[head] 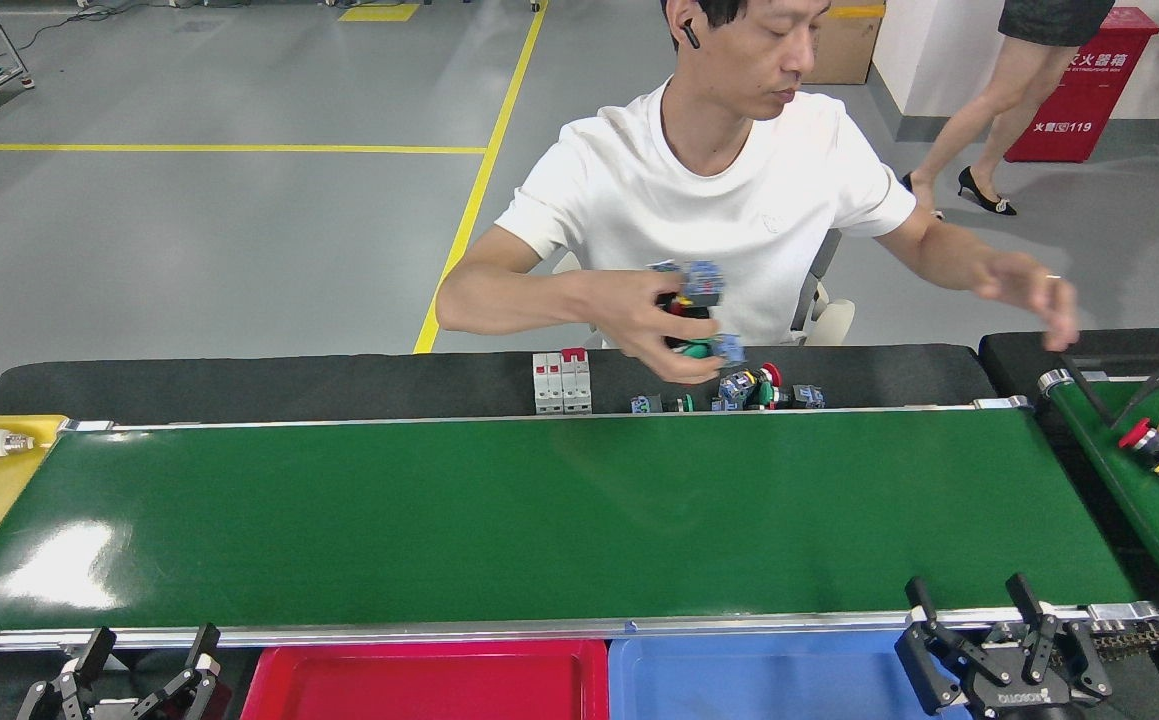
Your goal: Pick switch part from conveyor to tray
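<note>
Your glossy dark-green conveyor (539, 520), framed by silver rails, carries nothing on its belt. The switch parts (764, 388), small blocky plastic pieces with red and green caps, sit in a cluster on the black bench (289, 380) just past the belt's far edge, and a person's hand (679, 325) holds more above them. Your left gripper (134, 670) and right gripper (979, 612) both show spread fingers at the near rail, holding nothing. The red tray (429, 685) and blue tray (759, 680) are smooth plastic. The floor is grey concrete with yellow lines.

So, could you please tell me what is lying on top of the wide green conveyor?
Nothing shows on the conveyor. Switch parts sit on the black surface behind it; a person's hand covers some.
</note>
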You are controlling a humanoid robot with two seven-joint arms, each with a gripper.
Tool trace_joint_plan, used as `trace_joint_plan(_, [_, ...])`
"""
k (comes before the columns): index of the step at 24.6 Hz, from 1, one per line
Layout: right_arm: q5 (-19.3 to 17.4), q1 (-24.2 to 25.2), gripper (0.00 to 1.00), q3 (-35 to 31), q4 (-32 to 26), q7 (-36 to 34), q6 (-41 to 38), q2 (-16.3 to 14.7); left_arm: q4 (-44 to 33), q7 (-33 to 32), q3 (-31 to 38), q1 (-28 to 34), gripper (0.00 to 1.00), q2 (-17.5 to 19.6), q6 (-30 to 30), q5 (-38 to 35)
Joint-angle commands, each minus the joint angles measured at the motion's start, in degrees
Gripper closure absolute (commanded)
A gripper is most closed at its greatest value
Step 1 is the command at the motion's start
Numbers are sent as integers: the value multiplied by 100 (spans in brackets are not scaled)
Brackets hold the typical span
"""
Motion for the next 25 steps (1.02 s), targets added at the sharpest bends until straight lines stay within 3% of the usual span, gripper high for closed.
trace_joint_plan(1, [12,-9,1,-40,-90,-73,-42,-17,-71,29,110,32,0,45,-30,2])
trace_joint_plan(7, [-5,9,1,-58,-81,-47,-525,27,-80,64,339,226,0,10,-135,2])
trace_joint_plan(16, [-14,9,1,-304,-81,-29,-525,62,-80,82,435,208,0,-350,-575,-15])
trace_joint_plan(25, [-23,9,1,-321,-63,-11,-534,80,-80,-296,462,182,0,-385,-636,-68])
